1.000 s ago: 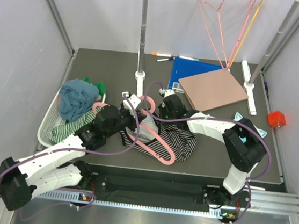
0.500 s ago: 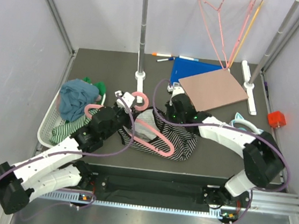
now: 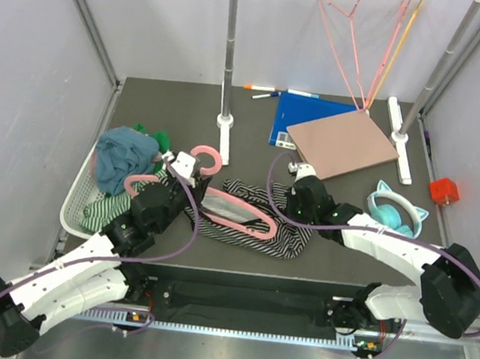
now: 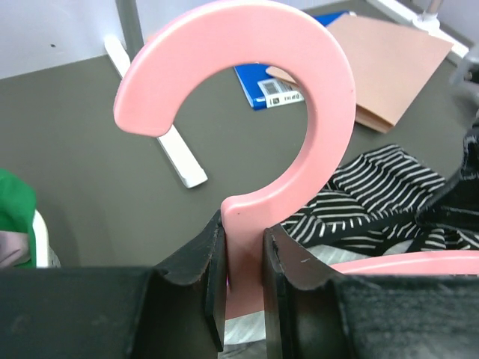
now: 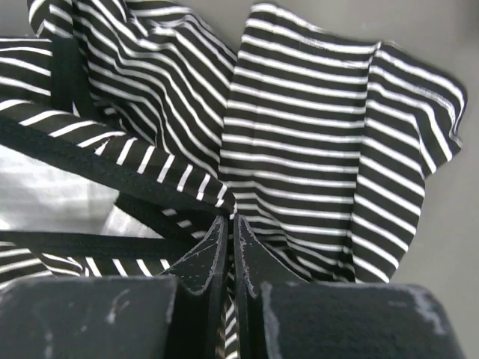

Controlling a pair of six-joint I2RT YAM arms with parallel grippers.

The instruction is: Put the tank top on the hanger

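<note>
The hanger (image 3: 239, 221) is thick pink plastic and lies tilted over the table's middle, its hook (image 4: 329, 97) pointing to the back. My left gripper (image 3: 182, 166) (image 4: 243, 232) is shut on the neck just under the hook. One sloping arm of the hanger lies over the tank top (image 3: 290, 237), a black-and-white striped heap spread to the right. My right gripper (image 3: 286, 213) (image 5: 228, 221) is shut on a fold of the tank top (image 5: 299, 149) at its right side, near a dark-edged strap (image 5: 90, 161).
A white basket (image 3: 77, 204) at the left holds a teal cloth (image 3: 126, 153) and a green-striped garment. Behind are a pole stand (image 3: 225, 124), a blue book (image 3: 295, 116), a brown board (image 3: 341, 143) and hanging wire hangers (image 3: 351, 45). Teal headphones (image 3: 397, 210) lie at the right.
My left gripper has carried the hanger to the left and flatter. My right gripper has shut on the tank top and moved rightward, my arm no longer hiding the headphones.
</note>
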